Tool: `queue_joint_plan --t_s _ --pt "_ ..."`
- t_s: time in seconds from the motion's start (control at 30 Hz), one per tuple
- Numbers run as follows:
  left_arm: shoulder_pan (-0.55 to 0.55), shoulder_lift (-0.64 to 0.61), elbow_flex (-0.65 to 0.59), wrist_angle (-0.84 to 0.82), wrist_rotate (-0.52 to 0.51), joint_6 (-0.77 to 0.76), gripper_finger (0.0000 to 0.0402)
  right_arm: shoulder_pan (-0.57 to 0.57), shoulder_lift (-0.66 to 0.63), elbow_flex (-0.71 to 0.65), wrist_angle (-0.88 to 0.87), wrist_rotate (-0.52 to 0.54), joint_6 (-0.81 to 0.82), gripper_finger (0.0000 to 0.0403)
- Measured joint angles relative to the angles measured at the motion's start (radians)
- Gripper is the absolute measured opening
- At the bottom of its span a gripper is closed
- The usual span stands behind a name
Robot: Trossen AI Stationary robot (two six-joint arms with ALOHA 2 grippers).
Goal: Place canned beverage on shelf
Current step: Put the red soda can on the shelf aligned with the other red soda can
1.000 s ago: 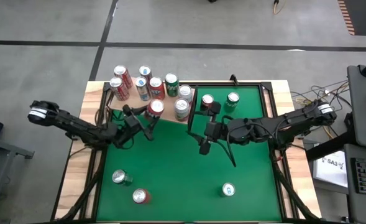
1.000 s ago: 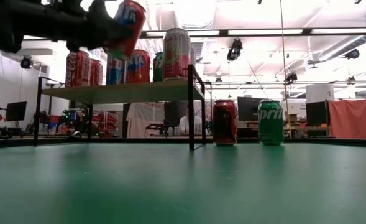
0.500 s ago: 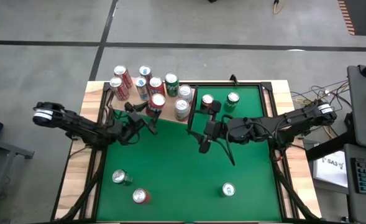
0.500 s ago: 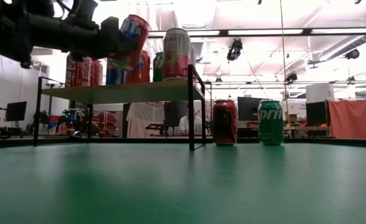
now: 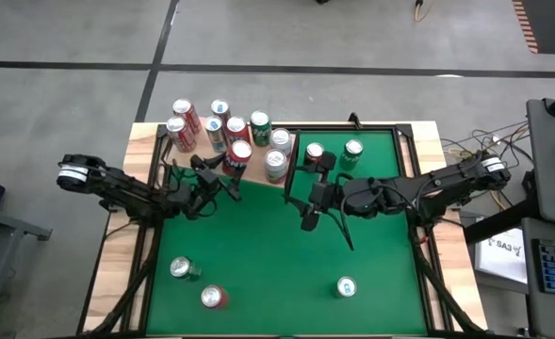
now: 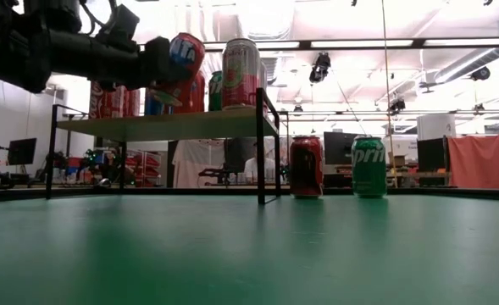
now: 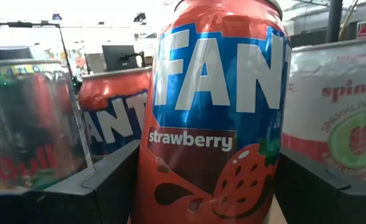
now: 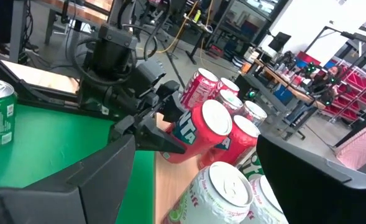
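Note:
A red Fanta strawberry can sits between the fingers of my left gripper, which is shut on it. In the low view the can hangs tilted above the shelf, next to several other cans that stand upright on the pale board. The right wrist view also shows the held can. My right gripper hovers open over the middle of the table with nothing between its fingers. My left gripper pinches the can's round wall between its two fingers, one on each side, about halfway up. The fingers come nearly level from the table's left and near side. The can is lifted clear of the shelf and tilted.
A red can and a green Sprite can stand on the green table right of the shelf's dark end panel. Three more cans stand near the front edge.
My left gripper has carried the red can toward the table's far edge, over the shelf, and a little lower. The can has stayed tilted and clear of the board. The gap between the fingers has not changed.

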Motion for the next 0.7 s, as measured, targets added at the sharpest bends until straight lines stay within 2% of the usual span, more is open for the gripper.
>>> queue_joint_plan --t_s 0.7 --pt "0.001 0.051 0.0 0.006 -0.019 -0.026 0.0298 -0.016 0.0 -0.003 -0.009 -0.002 0.016 0.0327"
